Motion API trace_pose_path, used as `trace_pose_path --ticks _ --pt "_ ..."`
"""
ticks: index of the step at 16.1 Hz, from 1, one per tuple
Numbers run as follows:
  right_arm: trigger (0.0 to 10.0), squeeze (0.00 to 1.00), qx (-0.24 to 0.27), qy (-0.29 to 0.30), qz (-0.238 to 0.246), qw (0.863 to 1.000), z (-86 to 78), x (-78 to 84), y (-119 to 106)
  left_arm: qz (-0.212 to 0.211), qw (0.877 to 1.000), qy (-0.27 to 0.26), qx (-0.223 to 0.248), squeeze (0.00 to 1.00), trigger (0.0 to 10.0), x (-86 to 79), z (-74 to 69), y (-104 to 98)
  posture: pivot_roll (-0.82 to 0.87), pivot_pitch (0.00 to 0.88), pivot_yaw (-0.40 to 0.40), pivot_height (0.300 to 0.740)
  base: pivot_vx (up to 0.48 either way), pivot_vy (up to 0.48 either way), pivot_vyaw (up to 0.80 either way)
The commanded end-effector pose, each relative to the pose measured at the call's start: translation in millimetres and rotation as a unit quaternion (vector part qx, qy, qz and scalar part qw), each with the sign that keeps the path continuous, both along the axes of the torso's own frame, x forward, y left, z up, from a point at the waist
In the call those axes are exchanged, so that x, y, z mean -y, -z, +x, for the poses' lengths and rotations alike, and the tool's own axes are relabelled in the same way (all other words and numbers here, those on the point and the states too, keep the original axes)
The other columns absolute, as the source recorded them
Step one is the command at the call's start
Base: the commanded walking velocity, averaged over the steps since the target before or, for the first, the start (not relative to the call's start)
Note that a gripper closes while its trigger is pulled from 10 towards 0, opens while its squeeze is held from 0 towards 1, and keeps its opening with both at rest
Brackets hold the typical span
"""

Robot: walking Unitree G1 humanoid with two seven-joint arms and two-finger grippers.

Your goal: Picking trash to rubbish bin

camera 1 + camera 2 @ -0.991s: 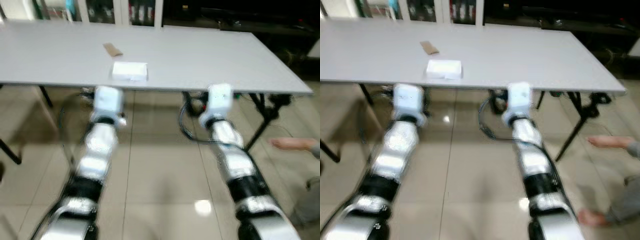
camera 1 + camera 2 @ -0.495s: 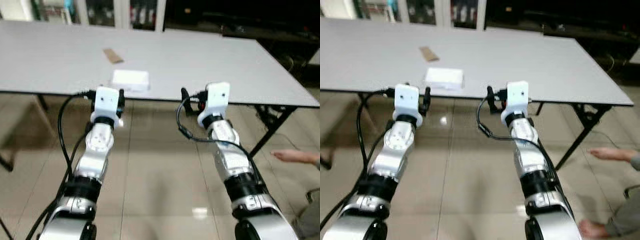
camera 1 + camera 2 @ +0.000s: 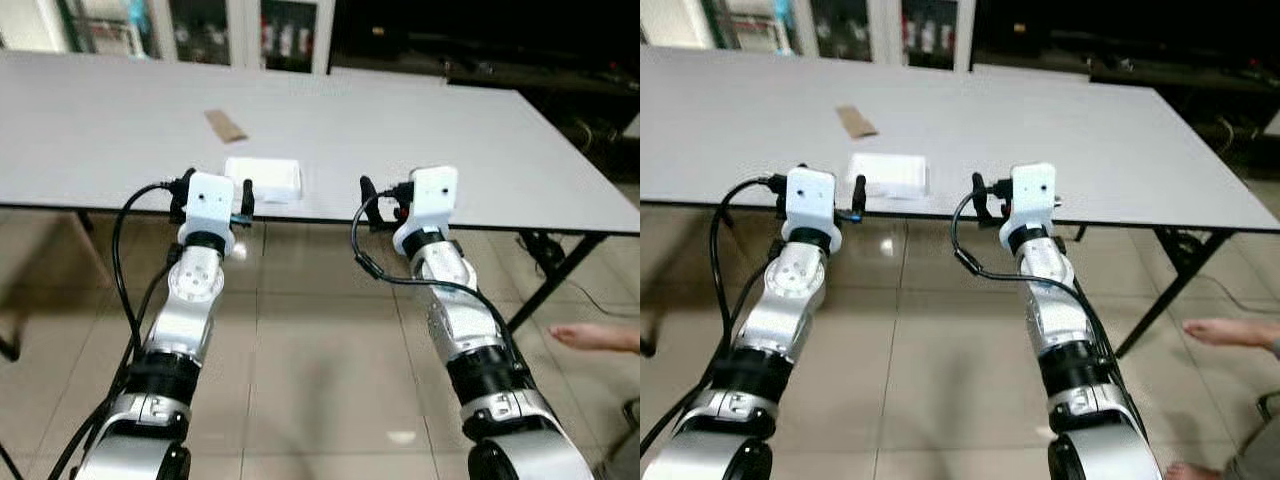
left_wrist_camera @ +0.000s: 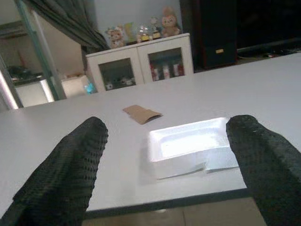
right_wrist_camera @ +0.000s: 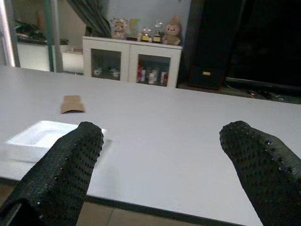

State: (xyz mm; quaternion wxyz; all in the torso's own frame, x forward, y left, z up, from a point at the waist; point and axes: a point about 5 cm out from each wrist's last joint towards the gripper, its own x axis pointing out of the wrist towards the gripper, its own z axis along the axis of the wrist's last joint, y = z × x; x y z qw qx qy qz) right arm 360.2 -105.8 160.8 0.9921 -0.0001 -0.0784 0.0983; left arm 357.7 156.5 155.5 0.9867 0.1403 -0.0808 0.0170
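Both grippers poised at the table (image 3: 480, 150) edge
Left gripper (image 4: 164, 155) and right gripper (image 5: 160, 160) spread wide; white foam tray (image 3: 265, 178) and cardboard scrap (image 3: 225, 124) ahead.

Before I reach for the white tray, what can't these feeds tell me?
- Bin: none to be seen, so the drop-off spot is unknown.
- Tray contents: too pale and glary in the left wrist view.
- Brown card: too small to tell whether it is flat or folded.
- Left gripper finger bases: cut off by the left wrist view's bottom edge.
- Person's foot: cut off at the head view's right edge.
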Motion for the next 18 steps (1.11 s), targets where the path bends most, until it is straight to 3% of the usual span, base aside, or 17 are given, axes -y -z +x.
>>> trace_pose_path --ticks 1,5,6,7,8,11,12,13,14,15,18 --pt "10.0 0.0 0.001 0.018 0.005 1.0 0.9 13.1 -1.6 0.005 1.0 0.013 0.005 1.0 10.0 11.6 1.9 -4.7 0.01 0.0 -0.078 0.74 0.274 0.0 0.0" --pt "10.0 0.0 0.001 0.015 0.006 1.0 1.0 11.8 -2.1 0.005 1.0 0.012 0.001 1.0 10.0 11.0 2.0 -3.9 0.01 0.0 -0.078 0.74 0.273 0.0 0.0" --pt "10.0 0.0 0.0 0.014 0.006 1.0 1.2 11.7 -2.3 0.007 1.0 0.008 -0.001 0.8 10.0 10.5 2.2 -3.9 0.01 0.0 -0.078 0.74 0.244 0.0 0.0" --pt "10.0 0.0 0.0 0.012 0.006 1.0 0.8 11.2 -1.9 0.009 1.0 0.009 -0.002 0.17 10.0 10.7 2.4 -3.6 0.01 0.0 -0.078 0.74 0.0 0.0 0.0" --pt "10.0 0.0 -0.001 0.01 0.005 1.0 0.4 10.6 -1.1 0.011 1.0 0.009 -0.005 0.0 10.0 10.5 2.4 -2.7 0.01 0.0 -0.079 0.74 0.0 0.0 0.0" --pt "10.0 0.0 -0.002 0.009 0.006 1.0 0.4 10.4 -1.1 0.012 1.0 0.003 -0.007 0.0 10.0 9.0 2.7 -1.9 0.01 0.0 -0.081 0.74 0.0 0.0 0.0" --pt "10.0 0.0 -0.002 0.008 0.005 1.0 0.5 10.2 -1.1 0.009 1.0 0.003 -0.007 0.07 10.0 8.2 2.7 -2.2 0.01 0.0 -0.081 0.74 0.0 0.0 0.0" --pt "10.0 0.0 -0.003 0.007 0.005 1.0 0.7 10.1 -1.2 0.006 1.0 -0.001 -0.007 1.0 10.0 7.4 2.8 -2.3 0.01 0.0 -0.082 0.74 0.266 0.0 0.0" --pt "10.0 0.0 -0.003 0.006 0.005 1.0 0.9 10.2 -1.3 0.006 1.0 -0.003 -0.009 0.86 10.0 7.0 2.9 -2.2 0.01 0.0 -0.082 0.74 0.266 0.0 0.0" --pt "10.0 0.0 -0.003 0.006 0.004 1.0 0.9 9.9 -1.3 0.009 1.0 -0.005 -0.01 0.0 10.0 6.5 3.0 -2.0 0.01 0.0 -0.081 0.74 0.266 0.0 0.0" --pt "10.0 0.0 -0.006 0.004 0.002 1.0 0.1 9.0 0.2 0.006 1.0 -0.008 -0.007 0.0 10.0 5.4 2.7 -3.1 0.01 0.0 -0.082 0.74 0.367 0.0 0.0"
